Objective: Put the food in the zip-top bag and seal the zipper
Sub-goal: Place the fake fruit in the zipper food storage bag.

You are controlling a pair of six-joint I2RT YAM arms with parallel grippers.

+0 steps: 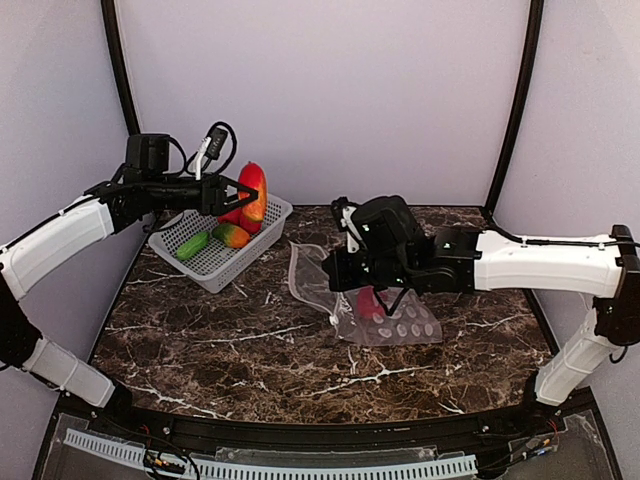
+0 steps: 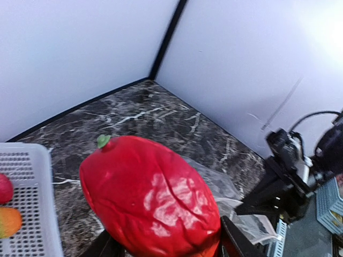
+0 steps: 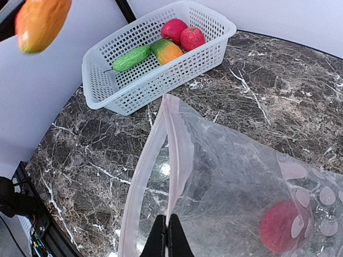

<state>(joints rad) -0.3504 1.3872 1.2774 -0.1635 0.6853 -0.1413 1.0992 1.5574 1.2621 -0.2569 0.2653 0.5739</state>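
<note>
So far, one red piece [image 3: 281,227] lies inside the zip-top bag [image 3: 230,176] mid-worktop. My right gripper [image 3: 167,235] pinches its rim, and the zipper [image 3: 140,176] is unsealed. My left gripper [image 1: 242,197] clenches a red-orange fruit [image 2: 153,198] above the far-left corner basket [image 3: 161,80], where more food [image 3: 131,58] waits.

The red-orange toy fruit [image 2: 153,198] is filling the left wrist view, running off the bottom edge and hiding most of the left pincer [image 1: 245,192]; the right wrist view is catching it only as an orange blur clipped by the top corner. The zip-top bag [image 3: 241,176] is spilling past that view's bottom and right edges, and from above the right arm [image 1: 540,262] is covering part of it.
</note>
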